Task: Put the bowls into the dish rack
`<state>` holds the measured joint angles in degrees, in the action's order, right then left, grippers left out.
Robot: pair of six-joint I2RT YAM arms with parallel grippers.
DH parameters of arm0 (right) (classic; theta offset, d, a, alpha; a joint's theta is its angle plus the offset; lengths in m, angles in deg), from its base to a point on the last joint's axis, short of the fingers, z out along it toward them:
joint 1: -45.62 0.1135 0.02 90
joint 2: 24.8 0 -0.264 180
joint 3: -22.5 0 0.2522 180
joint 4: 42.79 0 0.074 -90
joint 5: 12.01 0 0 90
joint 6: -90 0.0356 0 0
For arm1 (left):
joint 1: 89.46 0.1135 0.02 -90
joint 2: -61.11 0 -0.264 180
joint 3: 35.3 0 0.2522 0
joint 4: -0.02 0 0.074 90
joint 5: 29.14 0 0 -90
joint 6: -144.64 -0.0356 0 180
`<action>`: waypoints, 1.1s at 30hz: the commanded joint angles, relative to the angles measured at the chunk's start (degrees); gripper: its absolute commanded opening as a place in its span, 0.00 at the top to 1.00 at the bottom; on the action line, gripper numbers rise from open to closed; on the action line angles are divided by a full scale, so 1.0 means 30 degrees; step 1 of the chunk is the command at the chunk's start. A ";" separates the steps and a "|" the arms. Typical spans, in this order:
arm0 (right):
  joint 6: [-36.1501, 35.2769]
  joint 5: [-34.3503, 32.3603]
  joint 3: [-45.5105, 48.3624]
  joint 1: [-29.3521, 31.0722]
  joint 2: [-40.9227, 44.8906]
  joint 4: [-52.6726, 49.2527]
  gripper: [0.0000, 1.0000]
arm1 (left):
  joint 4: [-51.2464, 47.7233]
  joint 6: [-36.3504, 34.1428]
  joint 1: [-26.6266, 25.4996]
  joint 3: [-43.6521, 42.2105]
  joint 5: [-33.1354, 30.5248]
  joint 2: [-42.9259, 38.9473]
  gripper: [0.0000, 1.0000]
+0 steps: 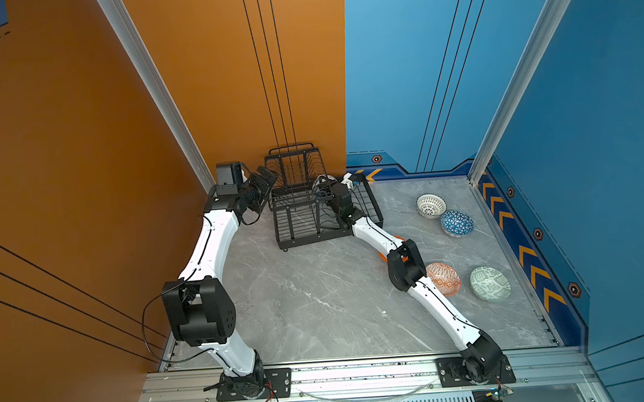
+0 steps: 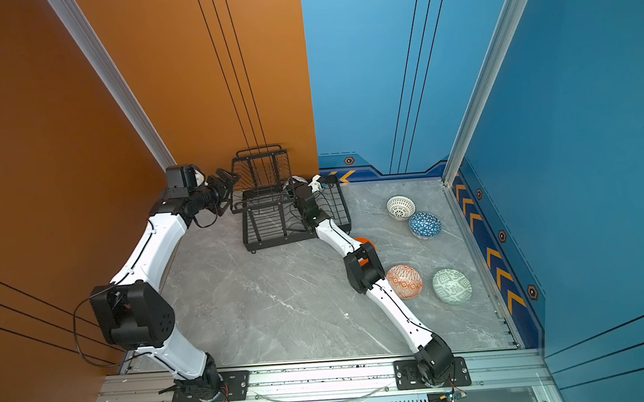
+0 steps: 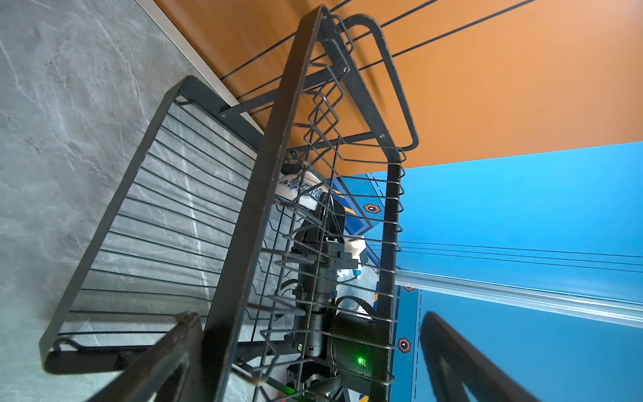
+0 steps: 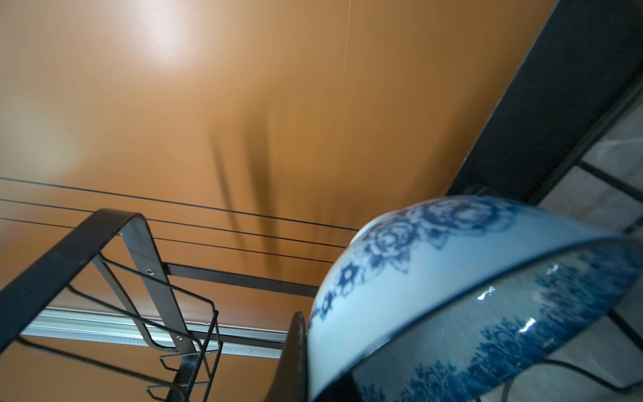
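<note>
Progress looked early: of the six bowls, only the blue-white floral bowl [image 3: 299,189] was at the dish rack [image 1: 302,218], while five sat on the desk [image 1: 319,305] well to the right. The right tool [image 3: 322,209] was pressed together on the floral bowl's rim, a thin-edge pinch that suits a bowl too wide to span. It held the bowl tipped on edge above the slotted lower tray, close beside the raised basket tier [image 1: 291,165], probably so the bowl could stand between the wires rather than lie flat. Whether the bowl already touched a wire could not be told. The left tool [image 1: 264,190] was spread wide and empty at the rack's left side, with the tier's frame close to its fingers [image 3: 174,348], apparently ready to steady the light rack against a push. The white lattice bowl [image 1: 431,205] and blue triangle bowl [image 1: 457,223] sat just beside each other near the far right. The orange-white bowl [image 1: 444,278] and pale green bowl [image 1: 489,283] lay nearer the front, and the plain orange bowl [image 2: 366,241] was half hidden under the right arm. No brand, label or legible writing appeared anywhere, only hexagon emblems and orange chevrons on the blue wall trim.
</note>
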<state>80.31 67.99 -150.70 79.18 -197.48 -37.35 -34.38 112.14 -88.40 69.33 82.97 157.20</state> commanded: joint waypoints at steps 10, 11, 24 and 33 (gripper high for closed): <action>-0.0755 0.0440 0.0492 0.1113 -0.0170 -0.1594 1.00 | -0.0792 0.0078 0.0257 -0.0581 0.1579 -0.1799 0.02; -0.0726 0.0354 0.0478 0.1128 -0.0228 -0.1618 1.00 | -0.0823 0.0039 0.0334 -0.0640 0.1605 -0.1877 0.02; -0.0755 -0.0405 0.0298 0.1237 -0.0804 -0.1110 1.00 | -0.0999 -0.0202 0.0884 -0.0730 0.2392 -0.1984 0.02; -0.0606 0.0933 0.0304 0.0401 -0.0723 0.1259 1.00 | -0.1001 -0.0215 0.0659 -0.0270 0.2567 -0.1417 0.02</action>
<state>78.47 68.73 -150.52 81.47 -197.66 -37.30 -36.26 112.12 -86.10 67.71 88.96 152.39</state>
